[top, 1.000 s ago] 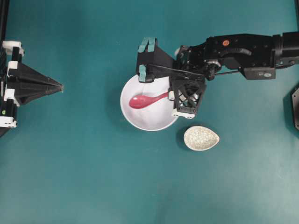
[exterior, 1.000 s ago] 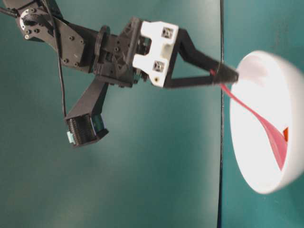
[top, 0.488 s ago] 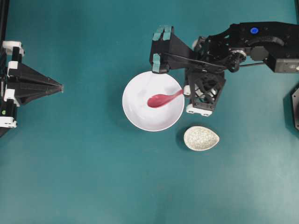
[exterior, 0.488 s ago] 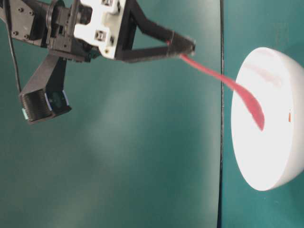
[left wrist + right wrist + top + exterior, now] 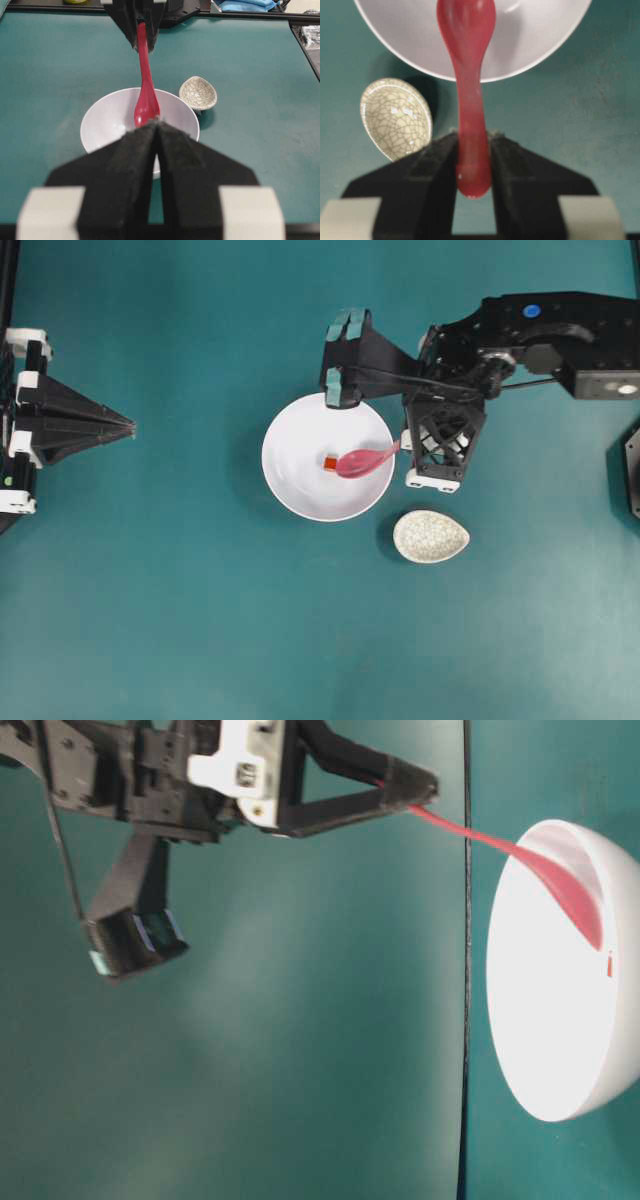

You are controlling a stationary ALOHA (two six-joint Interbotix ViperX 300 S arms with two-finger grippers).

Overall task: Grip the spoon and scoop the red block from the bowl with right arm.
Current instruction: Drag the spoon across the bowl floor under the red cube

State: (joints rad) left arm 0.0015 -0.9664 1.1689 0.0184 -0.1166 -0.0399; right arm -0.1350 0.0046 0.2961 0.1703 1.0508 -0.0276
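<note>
Spoon (image 5: 362, 460), glossy pink, handle pinched in right hand (image 5: 404, 446); tiny red block (image 5: 329, 464) beside scoop, white bowl (image 5: 290, 472).

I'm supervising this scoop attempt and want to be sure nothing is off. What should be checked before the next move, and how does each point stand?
1. Grip: right gripper clamps the handle end of the glossy pink soup spoon: ok.
2. Target: the tiny red-orange cube lies inside the round white bowl: ok.
3. Block in scoop: it sits just off the spoon's tip, not in it: not ok.
4. Scoop touching the bowl floor: cannot tell.
5. Speckled beige teardrop dish apart from the bowl: ok.
6. Left gripper well away, fingers together: ok.
</note>
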